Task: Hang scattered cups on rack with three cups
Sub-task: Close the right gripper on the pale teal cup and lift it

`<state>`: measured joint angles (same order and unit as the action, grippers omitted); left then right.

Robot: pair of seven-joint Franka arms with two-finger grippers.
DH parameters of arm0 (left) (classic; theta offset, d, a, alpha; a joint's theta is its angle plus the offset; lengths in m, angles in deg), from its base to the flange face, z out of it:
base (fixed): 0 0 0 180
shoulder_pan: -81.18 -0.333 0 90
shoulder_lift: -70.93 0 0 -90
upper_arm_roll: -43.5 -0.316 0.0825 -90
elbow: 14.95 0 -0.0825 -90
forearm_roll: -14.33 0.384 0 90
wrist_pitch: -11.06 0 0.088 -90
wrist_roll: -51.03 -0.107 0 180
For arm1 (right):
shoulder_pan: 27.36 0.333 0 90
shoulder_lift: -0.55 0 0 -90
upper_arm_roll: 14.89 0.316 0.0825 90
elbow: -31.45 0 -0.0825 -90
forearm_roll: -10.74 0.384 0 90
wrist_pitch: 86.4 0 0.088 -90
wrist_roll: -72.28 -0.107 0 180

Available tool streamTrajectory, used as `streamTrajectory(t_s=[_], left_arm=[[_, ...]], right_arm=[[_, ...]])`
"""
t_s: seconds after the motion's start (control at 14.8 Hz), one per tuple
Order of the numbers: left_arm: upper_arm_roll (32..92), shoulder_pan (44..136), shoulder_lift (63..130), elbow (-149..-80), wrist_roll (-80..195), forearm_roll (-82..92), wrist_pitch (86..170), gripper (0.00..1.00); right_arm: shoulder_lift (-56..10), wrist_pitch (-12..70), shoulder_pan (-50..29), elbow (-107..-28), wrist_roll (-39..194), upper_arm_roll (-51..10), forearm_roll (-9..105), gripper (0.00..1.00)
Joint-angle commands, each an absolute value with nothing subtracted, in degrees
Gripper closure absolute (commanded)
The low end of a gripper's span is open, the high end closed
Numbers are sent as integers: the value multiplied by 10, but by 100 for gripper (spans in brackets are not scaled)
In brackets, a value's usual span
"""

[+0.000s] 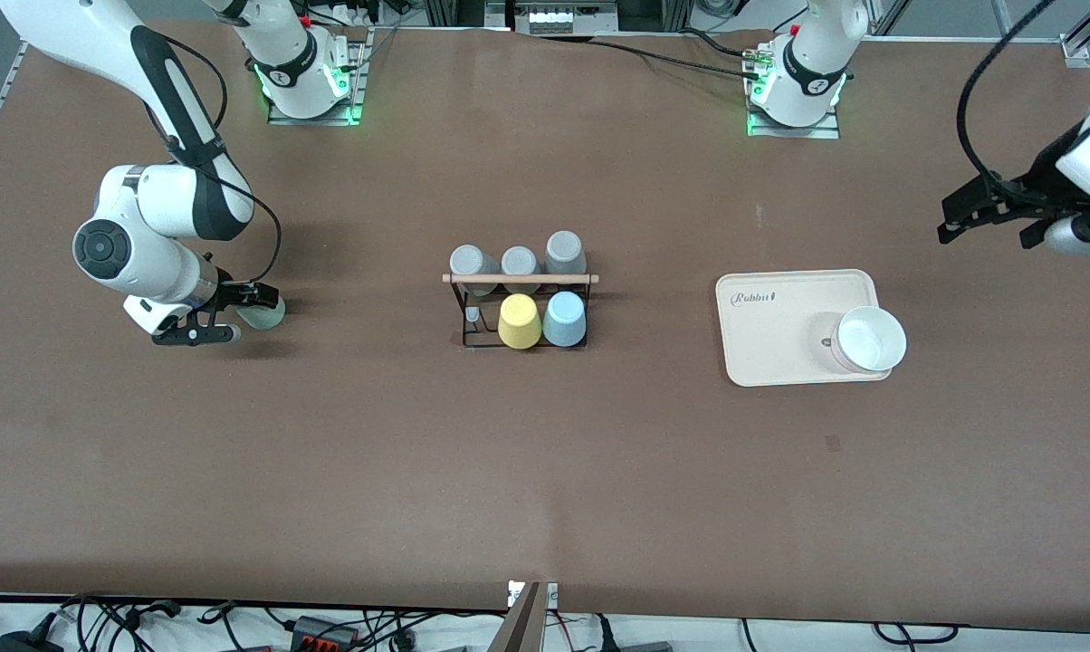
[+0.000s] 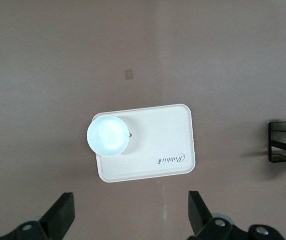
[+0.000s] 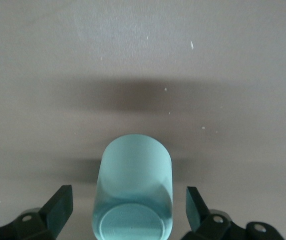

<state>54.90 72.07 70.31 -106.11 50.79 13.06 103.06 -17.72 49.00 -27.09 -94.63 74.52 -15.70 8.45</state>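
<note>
The small black wire rack (image 1: 524, 308) with its wooden rod sits mid-table, my light blue plastic cup (image 1: 564, 319) already on it. My right claw (image 1: 222, 312) is wide around the pale mint plastic cup (image 3: 132, 192), standing upside down between its fingers. My left claw (image 1: 993, 220) waits, wide.

The light falls from above, even and quite bright, on the matte brown desk (image 1: 545, 471), with no strong glare there. Under my right gripper (image 3: 128, 212) the mint cup (image 3: 132, 190) throws a soft, wide shadow on the desk. Below my left gripper (image 2: 130, 215) the white cup (image 2: 108, 135) is overexposed and glows. Green lamps shine at both my bases. My wrist pictures are a little soft.
</note>
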Motion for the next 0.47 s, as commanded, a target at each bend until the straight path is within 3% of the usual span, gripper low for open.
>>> streamTrajectory(t_s=[0.0, 0.2, 0.4], left_arm=[[558, 717, 660, -1115, 494, 164, 1051, 0], [560, 715, 663, -1101, 517, 161, 1031, 0], [554, 713, 671, -1080, 519, 142, 1017, 0]], right_arm=[[-165, 496, -274, -963, 735, -156, 77, 0], [-168, 495, -274, -963, 734, -156, 77, 0], [-165, 471, -273, -957, 734, -156, 77, 60]])
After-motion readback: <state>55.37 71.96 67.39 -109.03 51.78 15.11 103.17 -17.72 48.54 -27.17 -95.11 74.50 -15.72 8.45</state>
